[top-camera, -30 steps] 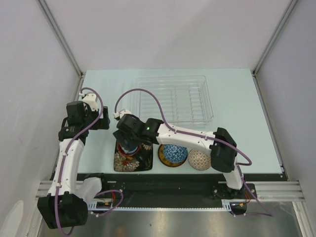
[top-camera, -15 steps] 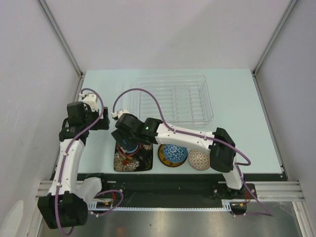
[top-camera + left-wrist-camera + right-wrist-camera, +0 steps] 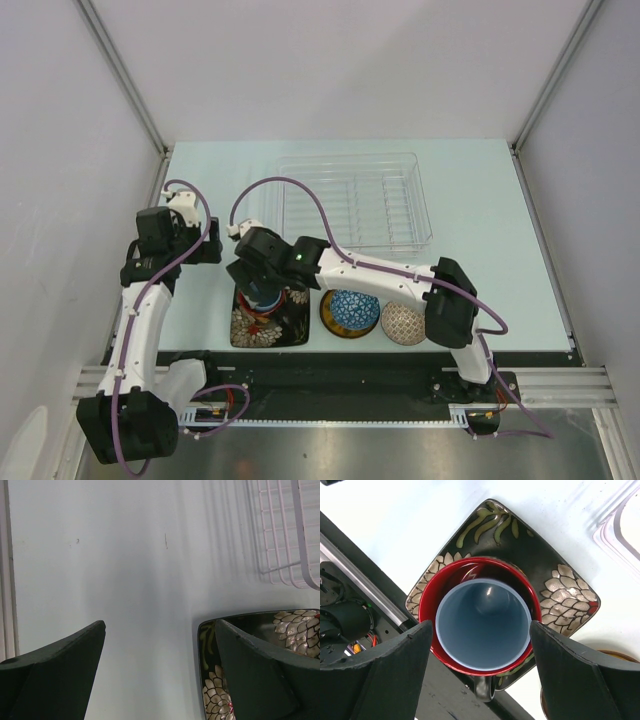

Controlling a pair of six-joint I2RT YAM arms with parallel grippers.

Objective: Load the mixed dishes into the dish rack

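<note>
A pale blue cup [image 3: 482, 625] sits inside a dark red-lined mug [image 3: 426, 607], which stands on the black square floral plate [image 3: 560, 587] at the table's near edge. My right gripper [image 3: 481, 625] is open above this stack, one finger on each side of the cup, touching nothing. In the top view it [image 3: 262, 288] hides most of the stack on the plate [image 3: 250, 328]. A blue patterned bowl [image 3: 355, 309] rests on a dark brown saucer [image 3: 327, 319] with an amber rim. A brownish bowl [image 3: 404, 322] is to their right. The clear dish rack [image 3: 350, 205] is empty. My left gripper [image 3: 160, 625] is open and empty over bare table left of the plate [image 3: 206, 645].
The rack's near-left corner [image 3: 282, 540] shows in the left wrist view. The black front rail [image 3: 375, 595] runs just beyond the plate's near edge. Grey walls close in the table on both sides.
My right gripper has shifted slightly left over the cup and mug. The left arm has barely moved.
</note>
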